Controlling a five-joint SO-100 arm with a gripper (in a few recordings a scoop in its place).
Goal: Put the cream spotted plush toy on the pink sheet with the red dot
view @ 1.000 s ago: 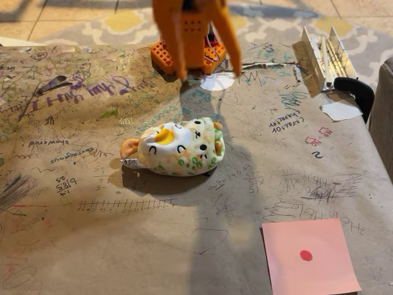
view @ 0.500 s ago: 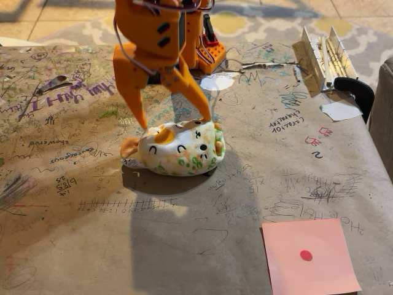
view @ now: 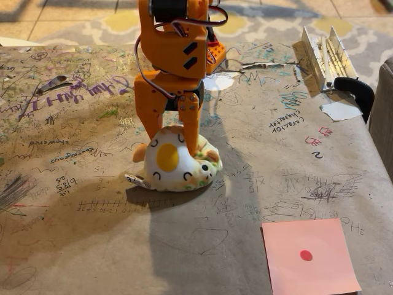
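In the fixed view, your orange tool is down over the cream spotted plush toy, one finger at the toy's upper left and the other pressing into its top right of the yellow-orange beak, so the two fingers straddle the upper part of the body and appear closed on it. The plush toy sits on the paper-covered table near the middle, its beak facing the camera, its white tag trailing out at lower left, and its underside seems to rest on the table, with a shadow directly beneath; you have a hold, by the look of it, but no lift yet. The pink sheet with the red dot lies well apart at the lower right corner, bare, with nothing on it. So judge the task as early: the grasp looks to be in place, and what is left is raising the toy, carrying it toward the lower right, and setting it down on the sheet. White paper scraps lie near the right edge beside a black clamp, clear of the likely path.
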